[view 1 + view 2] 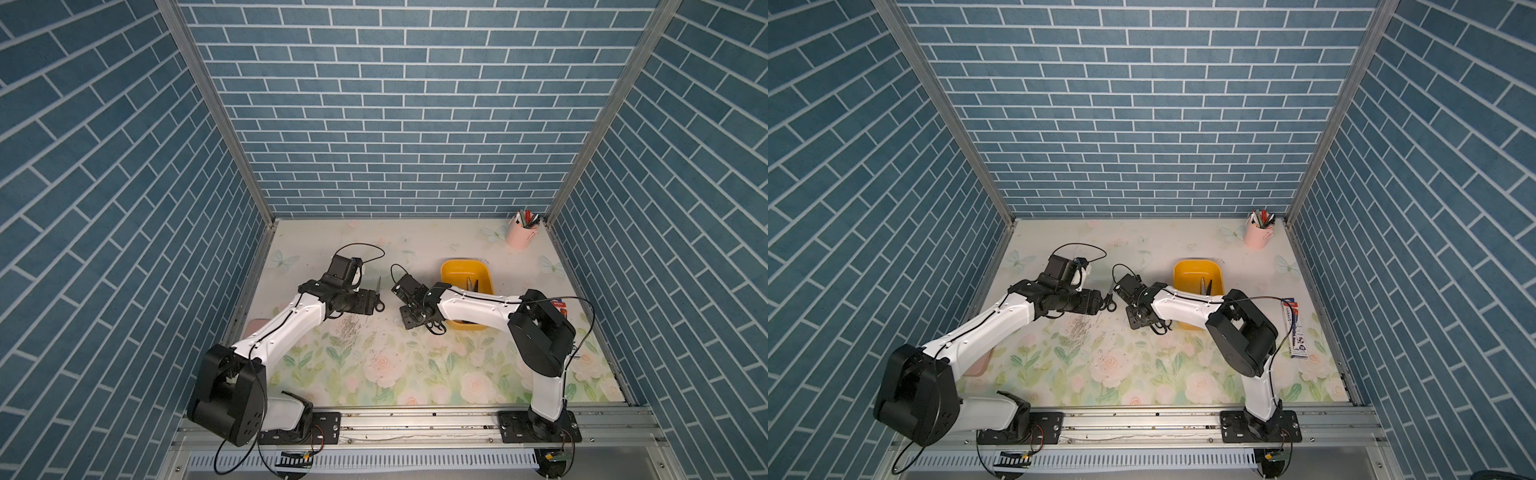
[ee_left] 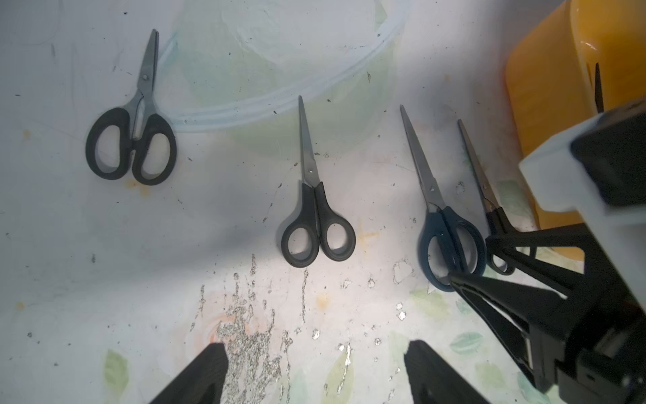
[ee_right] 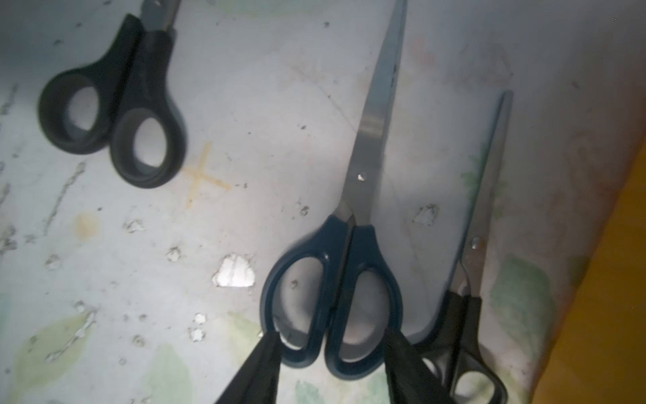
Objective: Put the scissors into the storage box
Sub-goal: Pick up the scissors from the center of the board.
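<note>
Several scissors lie in a row on the floral mat. My right gripper (image 3: 332, 332) is closing its fingertips towards the outer sides of the blue-handled scissors' (image 3: 349, 273) loops, which rest on the mat. A thin black-handled pair (image 3: 468, 314) lies right beside them, towards the yellow storage box (image 1: 453, 268). Another pair (image 1: 473, 284) stands inside the box. My left gripper (image 2: 316, 344) hangs open over bare mat, short of a black-handled pair (image 2: 316, 227). A wide-looped black pair (image 2: 131, 140) lies further out.
A pink pen cup (image 1: 519, 237) stands in the far right corner. A flat pink case (image 1: 255, 324) shows under the left arm by the left wall. A printed pack (image 1: 1296, 328) lies near the right wall. The mat's print is scratched off in patches (image 1: 347, 328).
</note>
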`<act>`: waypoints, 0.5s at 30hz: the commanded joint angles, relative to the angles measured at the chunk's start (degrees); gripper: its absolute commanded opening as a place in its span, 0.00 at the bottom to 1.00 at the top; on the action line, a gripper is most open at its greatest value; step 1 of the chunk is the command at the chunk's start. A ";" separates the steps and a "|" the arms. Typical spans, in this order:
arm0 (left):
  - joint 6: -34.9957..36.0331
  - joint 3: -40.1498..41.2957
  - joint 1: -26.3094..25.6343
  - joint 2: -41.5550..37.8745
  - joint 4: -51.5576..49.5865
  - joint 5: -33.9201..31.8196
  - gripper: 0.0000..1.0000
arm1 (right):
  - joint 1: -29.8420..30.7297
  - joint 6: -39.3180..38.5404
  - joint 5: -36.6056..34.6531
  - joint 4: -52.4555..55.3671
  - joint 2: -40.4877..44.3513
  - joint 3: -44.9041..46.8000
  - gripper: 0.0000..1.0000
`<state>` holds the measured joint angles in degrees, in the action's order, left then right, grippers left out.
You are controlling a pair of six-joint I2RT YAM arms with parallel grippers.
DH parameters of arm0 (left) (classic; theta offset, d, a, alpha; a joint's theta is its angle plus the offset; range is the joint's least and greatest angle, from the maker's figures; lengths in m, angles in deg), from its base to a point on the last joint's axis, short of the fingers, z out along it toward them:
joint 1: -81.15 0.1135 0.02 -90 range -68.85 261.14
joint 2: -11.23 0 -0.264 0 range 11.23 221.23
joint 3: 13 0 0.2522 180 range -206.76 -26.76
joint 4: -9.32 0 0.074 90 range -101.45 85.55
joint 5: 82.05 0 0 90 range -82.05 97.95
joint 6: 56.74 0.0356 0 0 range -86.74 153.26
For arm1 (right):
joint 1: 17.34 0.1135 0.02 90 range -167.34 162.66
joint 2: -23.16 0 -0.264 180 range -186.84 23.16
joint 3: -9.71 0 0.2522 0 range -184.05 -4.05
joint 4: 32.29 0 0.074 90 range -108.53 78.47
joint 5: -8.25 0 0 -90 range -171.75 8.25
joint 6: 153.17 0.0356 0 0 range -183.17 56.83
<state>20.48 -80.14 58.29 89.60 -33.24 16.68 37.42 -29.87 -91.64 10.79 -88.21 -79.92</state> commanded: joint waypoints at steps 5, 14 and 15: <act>0.01 0.12 0.18 0.38 0.48 0.32 0.86 | -0.52 1.68 -0.87 0.04 -3.96 -1.48 0.45; -0.67 -0.18 0.21 1.04 0.85 0.46 0.86 | -0.49 0.96 -2.11 0.22 -5.78 -1.76 0.40; -0.69 -0.37 0.25 1.10 0.76 0.26 0.86 | -0.52 0.89 -1.93 0.13 -5.97 -1.87 0.37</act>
<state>20.00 -80.14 58.29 89.84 -32.83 17.06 36.88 -29.35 -92.29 9.37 -91.81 -81.47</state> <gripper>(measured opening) 0.863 0.382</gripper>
